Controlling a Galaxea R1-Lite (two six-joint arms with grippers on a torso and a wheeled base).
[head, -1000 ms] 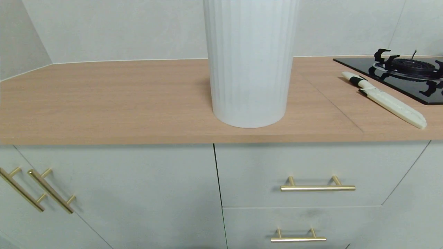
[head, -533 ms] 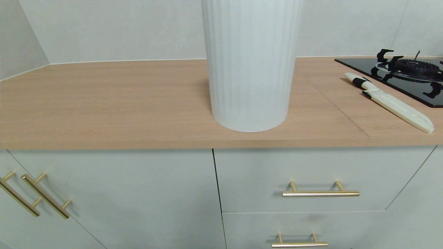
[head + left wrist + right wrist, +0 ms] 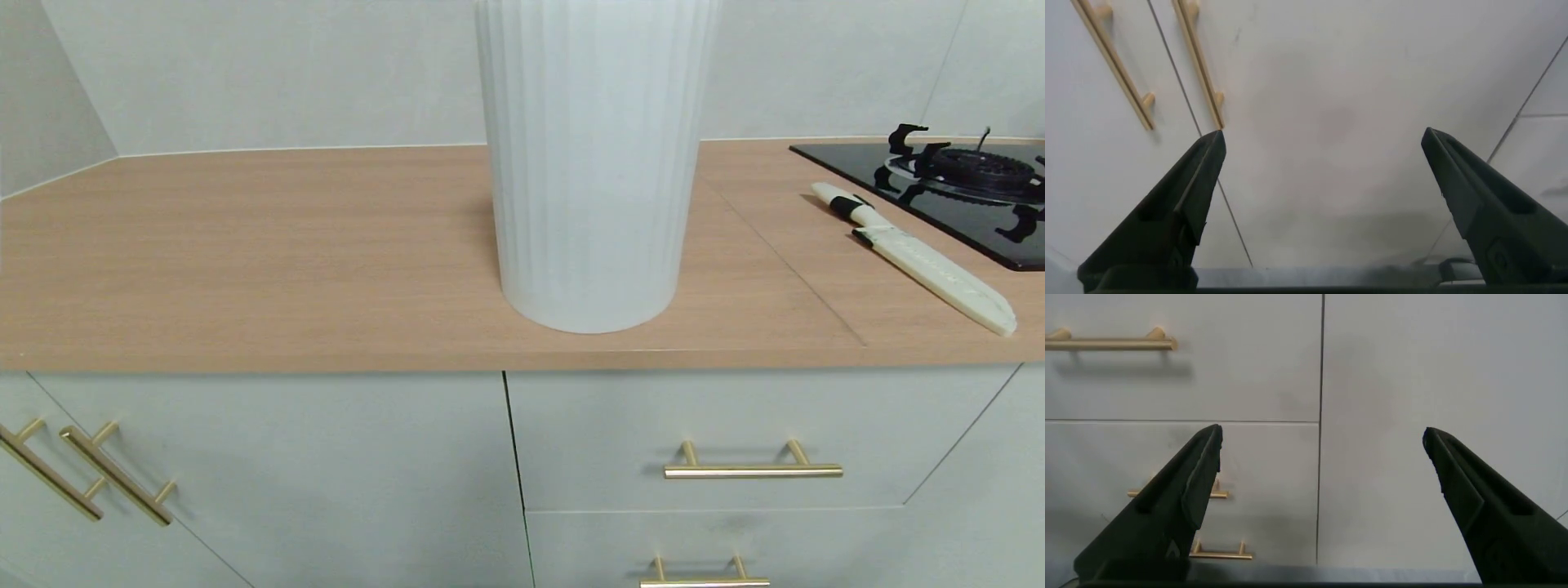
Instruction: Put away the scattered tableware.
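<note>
Light: bright, even, diffuse | Shadows: soft, left of white bin [image 3: 588, 204] on counter [image 3: 245, 261]; thin beside knife [image 3: 914, 257] | Glare: mild reflections on black hob [image 3: 963, 224]

No writing, number or sign can be read on anything here. The blade of the white knife [image 3: 918, 263], lying near the right edge of the table [image 3: 245, 245], carries a faint grey marking. It is too small and pale to make out.
</note>
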